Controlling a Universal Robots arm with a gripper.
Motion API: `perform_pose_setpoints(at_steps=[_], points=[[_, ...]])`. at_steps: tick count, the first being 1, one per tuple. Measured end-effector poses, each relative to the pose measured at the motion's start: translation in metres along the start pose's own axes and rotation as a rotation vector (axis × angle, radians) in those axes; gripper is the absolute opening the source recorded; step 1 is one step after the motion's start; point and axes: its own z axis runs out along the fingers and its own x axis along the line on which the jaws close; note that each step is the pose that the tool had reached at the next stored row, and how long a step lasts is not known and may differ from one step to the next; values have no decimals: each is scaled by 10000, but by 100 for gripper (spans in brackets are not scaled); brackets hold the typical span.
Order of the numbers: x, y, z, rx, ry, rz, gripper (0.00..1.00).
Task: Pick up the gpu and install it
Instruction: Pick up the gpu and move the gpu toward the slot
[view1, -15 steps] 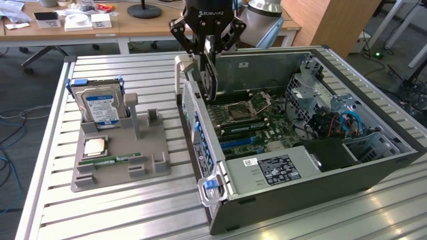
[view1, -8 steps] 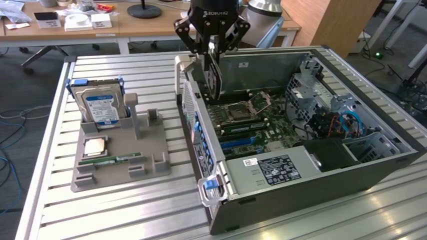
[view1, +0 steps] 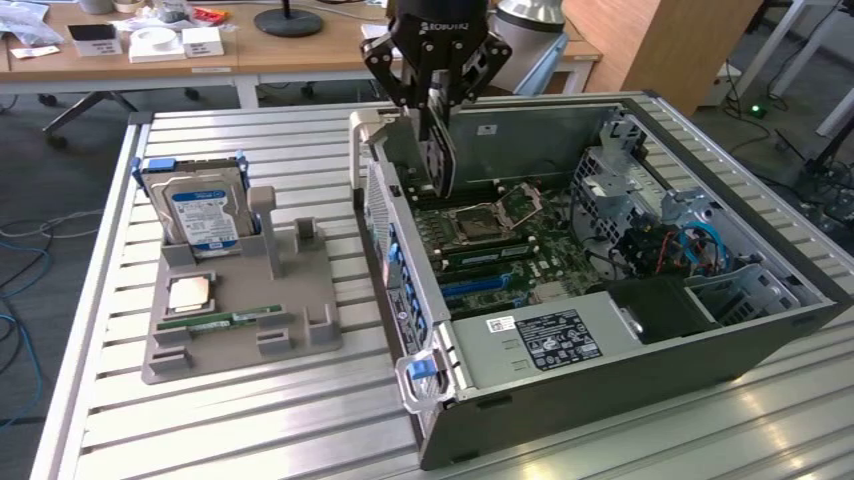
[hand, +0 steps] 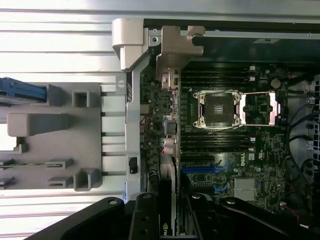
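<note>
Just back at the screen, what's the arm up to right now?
The arm's end effector is shut on the gpu, holding it upright over the open computer case, with the card's lower end well above the motherboard. The card does not look seated in a slot yet. On the grey holder at the exterior view's left, the hard drive and the RAM stick sit in their places.

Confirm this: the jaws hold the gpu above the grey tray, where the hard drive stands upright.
Not quite. The exterior view shows the jaws holding the gpu above the open case, not the tray. The hard drive does stand upright in it.
</note>
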Motion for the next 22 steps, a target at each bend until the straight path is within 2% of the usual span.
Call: perform_pose_setpoints(at_steps=[22], points=[[-335,10,17,0,0,0,26]])
